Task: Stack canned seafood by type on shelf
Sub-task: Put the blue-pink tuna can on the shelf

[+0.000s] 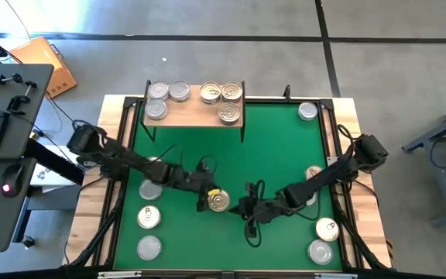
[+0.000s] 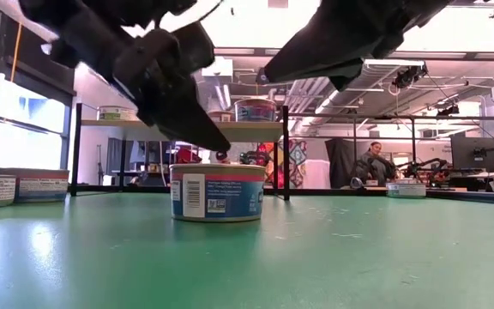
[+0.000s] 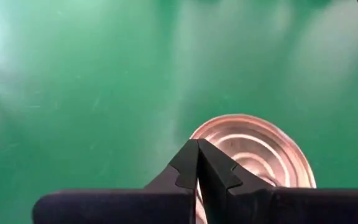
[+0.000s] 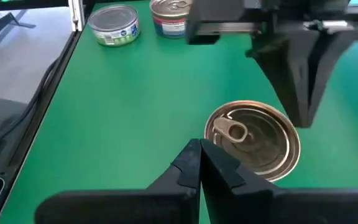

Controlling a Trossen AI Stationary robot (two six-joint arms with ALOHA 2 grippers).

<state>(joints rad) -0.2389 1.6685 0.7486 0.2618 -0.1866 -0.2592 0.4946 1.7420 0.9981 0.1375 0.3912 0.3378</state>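
A gold-lidded pull-tab can (image 1: 219, 201) stands upright on the green mat, between my two grippers. My left gripper (image 1: 205, 200) is shut, at the can's left; in the low view its tips (image 2: 221, 146) slant down to just above the lid. My right gripper (image 4: 201, 149) is shut and higher, to the right of the can (image 4: 260, 140). On the far shelf (image 1: 196, 116) three silver-lidded cans (image 1: 161, 97) stand at the left and three gold-lidded cans (image 1: 223, 101) at the right. My left gripper holds its shut fingertips (image 3: 197, 149) close over the can's lid (image 3: 253, 149), near its left rim, slanting down from the table's left. Whether they touch the lid I cannot tell.
Three loose cans (image 1: 149, 218) stand on the mat's near left, and several more (image 1: 324, 240) along its right side, one at the far right corner (image 1: 307, 111). The mat's middle, between the shelf and the arms, is bare green. A person (image 2: 371, 163) sits in the room behind.
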